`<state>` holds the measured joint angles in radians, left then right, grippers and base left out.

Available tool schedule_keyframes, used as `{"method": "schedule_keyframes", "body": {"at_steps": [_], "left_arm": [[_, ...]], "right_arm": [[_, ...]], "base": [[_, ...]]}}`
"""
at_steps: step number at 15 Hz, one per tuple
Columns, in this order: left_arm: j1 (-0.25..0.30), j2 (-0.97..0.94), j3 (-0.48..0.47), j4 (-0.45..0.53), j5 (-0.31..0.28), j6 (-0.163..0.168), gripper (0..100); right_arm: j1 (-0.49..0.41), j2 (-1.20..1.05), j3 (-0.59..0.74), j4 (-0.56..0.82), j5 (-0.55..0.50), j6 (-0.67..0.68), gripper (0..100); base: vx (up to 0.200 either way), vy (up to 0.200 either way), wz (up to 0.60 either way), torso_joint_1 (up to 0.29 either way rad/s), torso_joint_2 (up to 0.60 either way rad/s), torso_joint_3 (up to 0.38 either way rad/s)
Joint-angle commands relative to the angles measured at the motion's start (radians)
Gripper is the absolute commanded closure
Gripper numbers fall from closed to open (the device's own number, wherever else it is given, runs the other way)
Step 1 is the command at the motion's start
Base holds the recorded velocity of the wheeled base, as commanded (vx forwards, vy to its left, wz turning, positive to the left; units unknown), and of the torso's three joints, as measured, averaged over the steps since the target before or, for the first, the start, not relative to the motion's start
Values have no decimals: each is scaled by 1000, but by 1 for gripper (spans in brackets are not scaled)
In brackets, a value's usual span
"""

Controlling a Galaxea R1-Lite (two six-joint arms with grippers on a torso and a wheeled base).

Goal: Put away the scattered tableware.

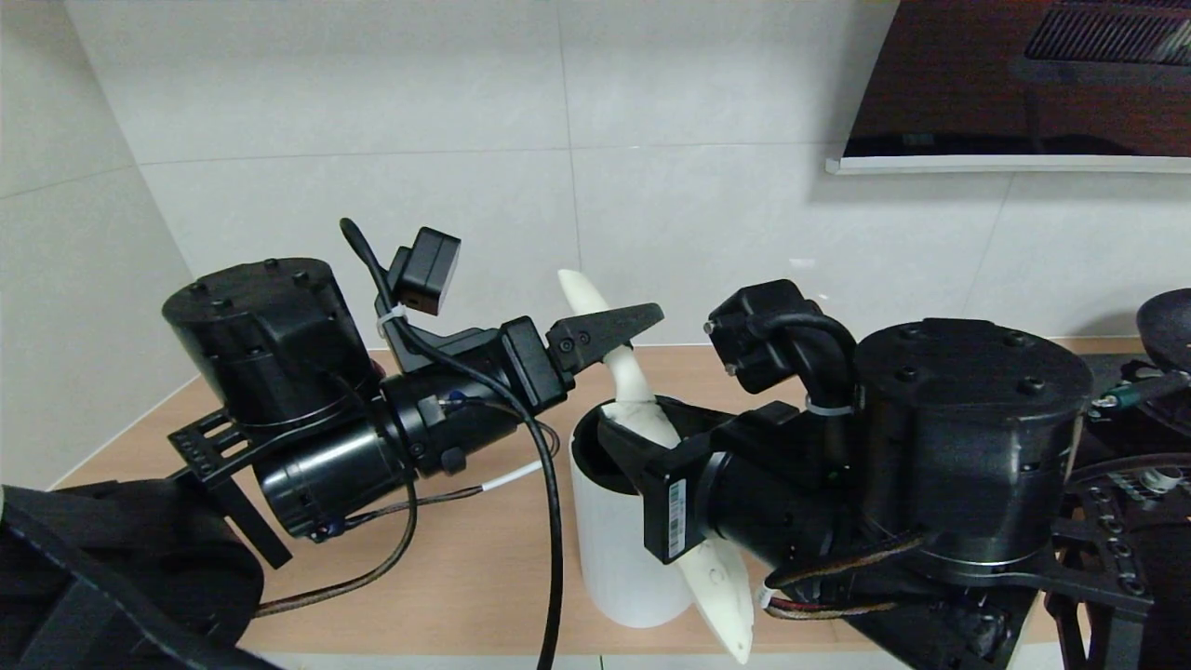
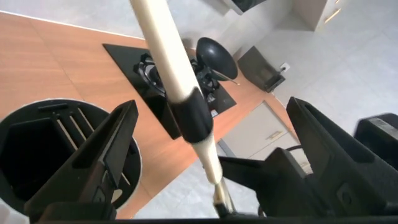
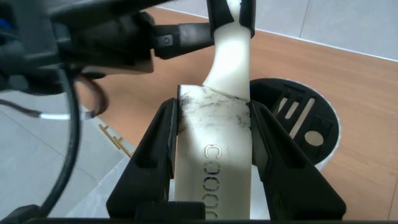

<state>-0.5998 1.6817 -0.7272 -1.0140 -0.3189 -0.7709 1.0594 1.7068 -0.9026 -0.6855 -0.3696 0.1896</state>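
the white knife is held in the air, tilted across the mouth of a white cylindrical holder (image 1: 619,558) that stands upright on the wooden worktop (image 1: 447,521). the right gripper (image 1: 642,423) has its jaws clamped on the broad part of the blade (image 3: 214,137), one black finger pressed against each edge. the blade's scuffed face is turned up toward the wrist camera. from that grip the blade end hangs down past the near side of the holder, outside it. the handle (image 2: 165,56) rises the other way, toward the tiled wall. the left gripper (image 1: 609,337) sits higher up along the handle, and its jaws stand wide to either side of the handle, the fingers (image 2: 106,155) apart from it. a short black piece sits on the handle at that spot; what it is cannot be told. the holder's black insert (image 3: 311,109) has slots and dividers. further along the worktop on the robot's right lies a black hob (image 2: 124,56) with a dark pan (image 2: 217,56) on it, and a dark range hood (image 1: 1023,84) hangs on the wall above.
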Motion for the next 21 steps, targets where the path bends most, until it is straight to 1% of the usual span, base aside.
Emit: {"method": "schedule_keyframes", "body": {"at_steps": [1,4,5,17,18,21], "left_arm": [[0,4,2,0,1,-1,0],[-3,6,5,0,0,-1,0],[-3,6,6,0,0,-1,100],[-3,1,8,-1,-2,-4,100],[-3,3,6,-1,0,-4,100],[-3,-7,0,2,1,-5,100]], "right_arm": [[2,1,4,0,0,-1,100],[8,4,4,0,1,1,100],[8,5,4,-2,1,1,100],[5,1,7,-11,0,2,100],[4,1,5,-12,0,4,0],[2,-1,11,-37,0,8,0]], "base": [[0,0,0,0,0,0],[0,0,0,0,0,0],[0,0,0,0,0,0],[0,0,0,0,0,0],[0,0,0,0,0,0],[0,0,0,0,0,0]]}}
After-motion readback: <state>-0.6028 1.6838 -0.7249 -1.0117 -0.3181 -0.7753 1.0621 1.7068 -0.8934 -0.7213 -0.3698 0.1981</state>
